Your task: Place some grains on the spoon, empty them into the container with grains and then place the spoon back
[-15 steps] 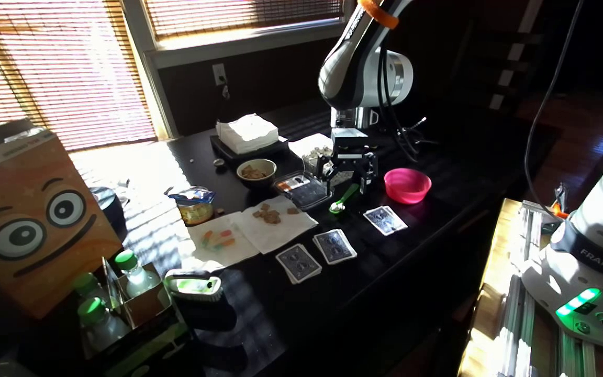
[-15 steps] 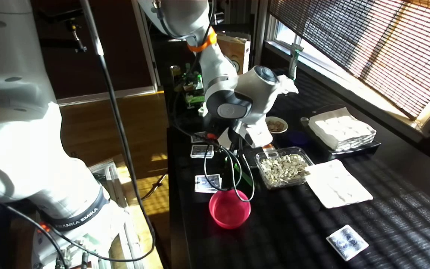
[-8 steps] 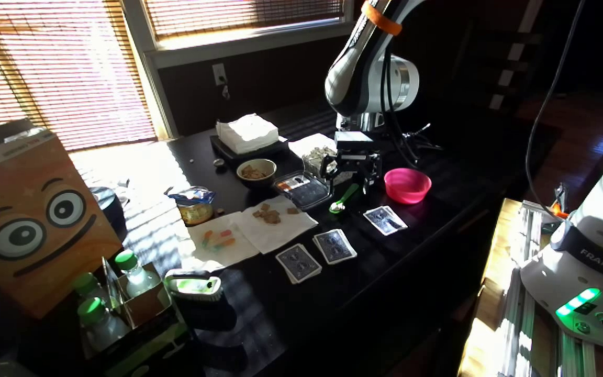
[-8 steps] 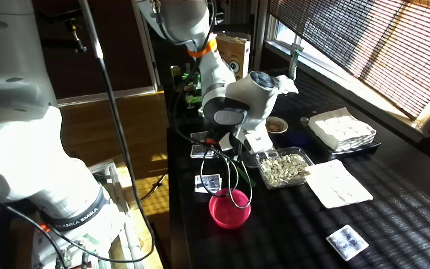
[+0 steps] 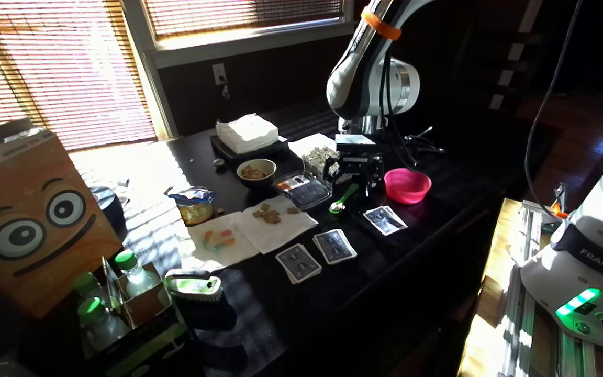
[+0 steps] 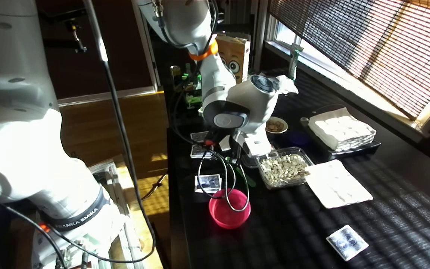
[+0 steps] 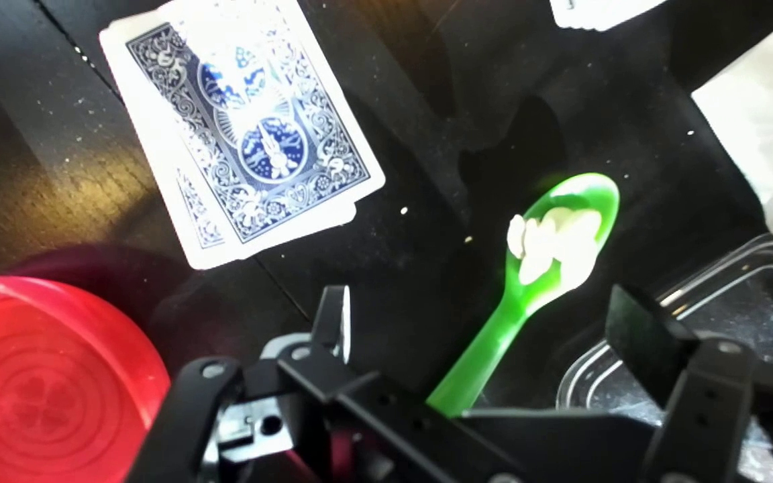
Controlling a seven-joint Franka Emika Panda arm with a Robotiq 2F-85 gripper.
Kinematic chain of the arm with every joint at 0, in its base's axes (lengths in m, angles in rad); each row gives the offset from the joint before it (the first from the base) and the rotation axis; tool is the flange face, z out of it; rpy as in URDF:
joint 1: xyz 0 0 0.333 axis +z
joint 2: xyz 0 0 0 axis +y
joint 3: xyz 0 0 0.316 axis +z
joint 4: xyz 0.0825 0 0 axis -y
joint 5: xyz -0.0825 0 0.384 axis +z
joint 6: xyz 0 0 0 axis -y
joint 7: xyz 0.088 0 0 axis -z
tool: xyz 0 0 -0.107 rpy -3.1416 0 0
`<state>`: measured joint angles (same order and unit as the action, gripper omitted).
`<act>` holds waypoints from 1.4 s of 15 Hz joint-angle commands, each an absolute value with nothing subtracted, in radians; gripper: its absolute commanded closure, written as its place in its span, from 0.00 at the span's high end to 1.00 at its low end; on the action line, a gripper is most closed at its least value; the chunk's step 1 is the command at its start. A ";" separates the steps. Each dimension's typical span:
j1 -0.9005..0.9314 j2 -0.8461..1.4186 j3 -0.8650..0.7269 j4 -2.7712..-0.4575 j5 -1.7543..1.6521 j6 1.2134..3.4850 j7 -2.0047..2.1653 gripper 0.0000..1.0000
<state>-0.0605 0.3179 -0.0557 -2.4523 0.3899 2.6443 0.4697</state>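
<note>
Here, gripper (image 7: 490, 332), fingers spread wide, nothing held. Spoon (image 7: 510, 312), bright green, flat on the dark table (image 7: 420, 268); in the wrist view its long axis runs diagonally, bowl end pointing upper right, handle lower left. Set between the spread fingers in that view, handle end hidden behind the gripper, bowl end past the fingertips and bearing pale grains (image 7: 551, 245). Near one finger, pink bowl (image 5: 409, 195); near the opposite finger, clear plastic lid or tray (image 5: 309, 195). Container with grains (image 6: 287, 151), square, see-through, right of the gripper in an exterior view. Playing cards (image 7: 259, 134), blue-backed, near the pink bowl.
</note>
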 commanded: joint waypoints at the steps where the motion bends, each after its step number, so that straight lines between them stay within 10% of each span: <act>1: -0.044 0.336 -0.066 -2.445 0.400 2.673 0.496 0.85; 11: -0.041 0.373 -0.065 -2.427 0.405 2.746 0.520 0.86; 21: -0.031 0.404 -0.069 -2.404 0.399 2.749 0.538 0.51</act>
